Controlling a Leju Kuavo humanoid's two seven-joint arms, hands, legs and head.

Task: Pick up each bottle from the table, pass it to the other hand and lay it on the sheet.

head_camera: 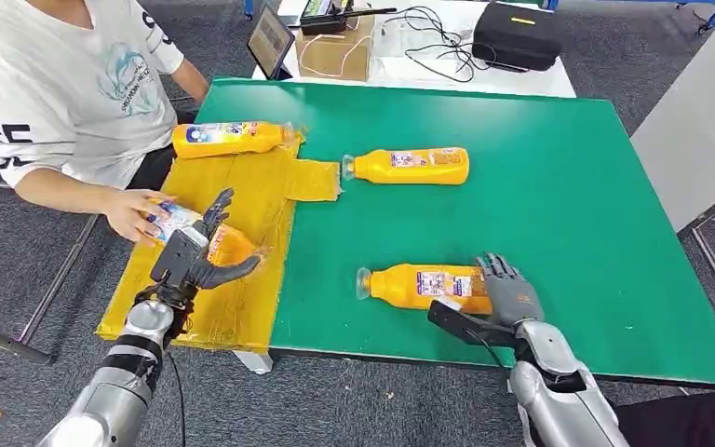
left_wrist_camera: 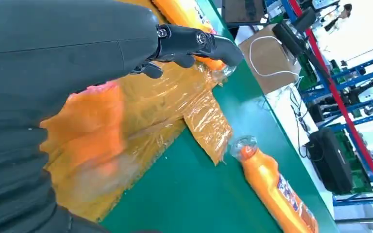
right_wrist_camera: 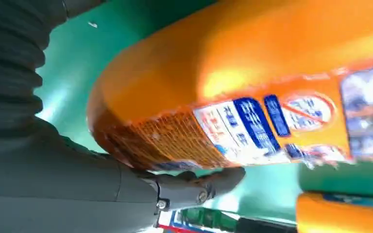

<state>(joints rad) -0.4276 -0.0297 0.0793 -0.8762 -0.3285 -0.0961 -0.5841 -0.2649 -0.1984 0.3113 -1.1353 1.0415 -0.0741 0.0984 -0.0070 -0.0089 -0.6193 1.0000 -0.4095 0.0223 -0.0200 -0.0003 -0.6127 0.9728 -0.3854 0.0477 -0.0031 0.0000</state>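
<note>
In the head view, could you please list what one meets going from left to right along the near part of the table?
Left hand → yellow sheet → near bottle → right hand.

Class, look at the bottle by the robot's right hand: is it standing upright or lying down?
Lying down. The bottle rests on its side on the green table, cap end away from the right hand at its base.

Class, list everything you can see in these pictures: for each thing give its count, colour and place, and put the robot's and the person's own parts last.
Bottles: four, orange; two on the sheet, two on the bare table.
Sheet: one, yellow, table's left side.
Table: one, green.
Cardboard box: one, brown, behind the table.
Case: one, black, far bench.
Person's hand: one, on the near sheet bottle.
Left hand: grey, open over that bottle.
Right hand: grey, at the nearest bottle's base.
</note>
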